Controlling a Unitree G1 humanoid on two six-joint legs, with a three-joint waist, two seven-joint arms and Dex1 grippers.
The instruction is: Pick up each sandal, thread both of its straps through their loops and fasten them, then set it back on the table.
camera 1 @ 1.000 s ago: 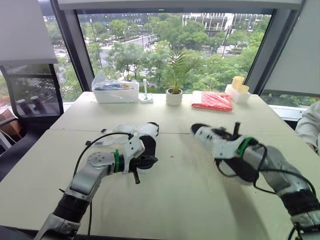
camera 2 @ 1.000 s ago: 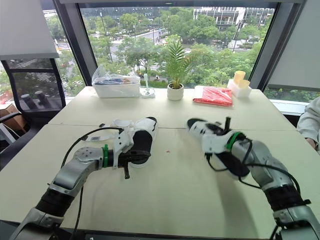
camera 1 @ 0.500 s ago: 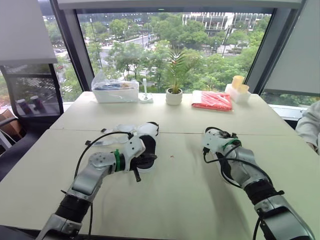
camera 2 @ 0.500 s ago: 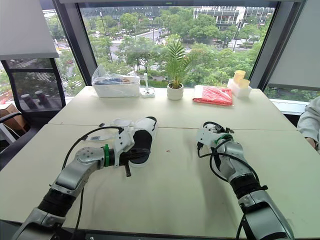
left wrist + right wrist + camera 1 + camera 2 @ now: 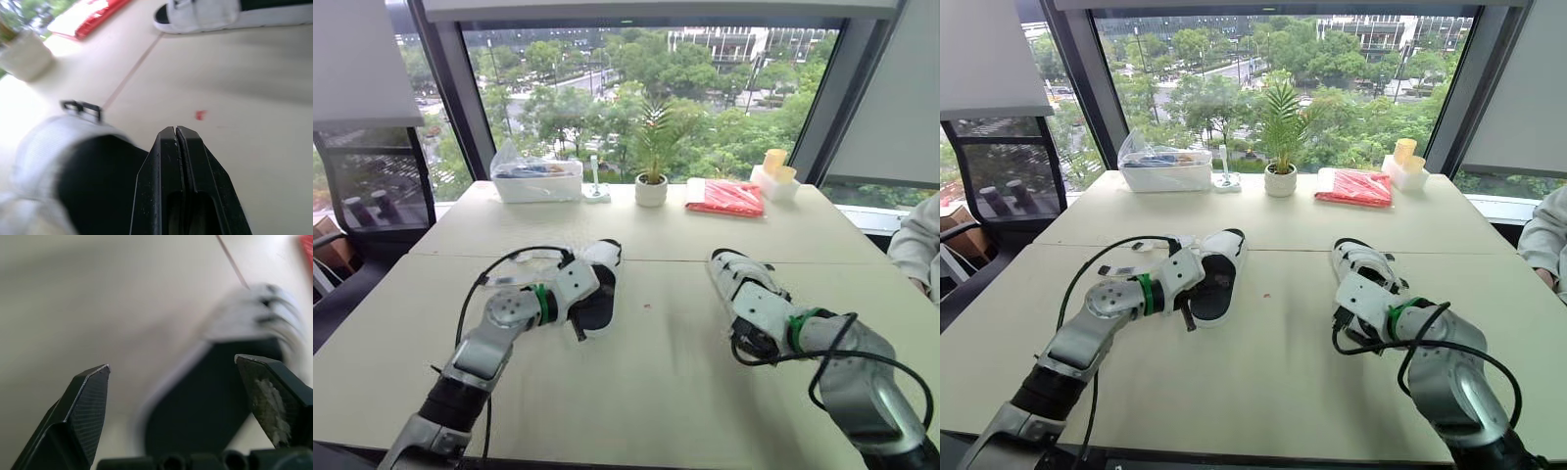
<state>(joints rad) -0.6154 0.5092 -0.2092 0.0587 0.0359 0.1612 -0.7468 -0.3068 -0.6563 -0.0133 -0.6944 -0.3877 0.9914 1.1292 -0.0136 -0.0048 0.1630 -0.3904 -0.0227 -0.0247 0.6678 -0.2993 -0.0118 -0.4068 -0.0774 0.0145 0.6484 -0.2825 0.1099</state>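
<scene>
We see the right sandal (image 5: 1361, 264) lying flat on the table (image 5: 656, 411), nearer to us than the potted plant (image 5: 652, 186) and off to its right. The right gripper (image 5: 171, 367) sits at this sandal's near end with its fingers (image 5: 88, 401) spread wide. The black heel of the footbed shows between them, and they hold nothing. We cannot tell whether either finger touches the sandal.

The left sandal (image 5: 1217, 279) lies on the table in front of the plant and a little to its left, toe toward the plant. The left gripper (image 5: 176, 129) is just beside this sandal's left edge with its two fingers pressed together and nothing between them. We cannot make out whether the straps on either sandal are fastened.

A small red speck (image 5: 647, 305) marks the table between the two sandals. A clear container (image 5: 538, 179) stands left of the plant. A red packet (image 5: 725, 197) lies right of the plant, with yellow cups (image 5: 773, 168) beyond it. Far right of the plant a person's sleeve (image 5: 915, 245) shows at the table's edge, and far to its left stands an office chair (image 5: 362, 196).
</scene>
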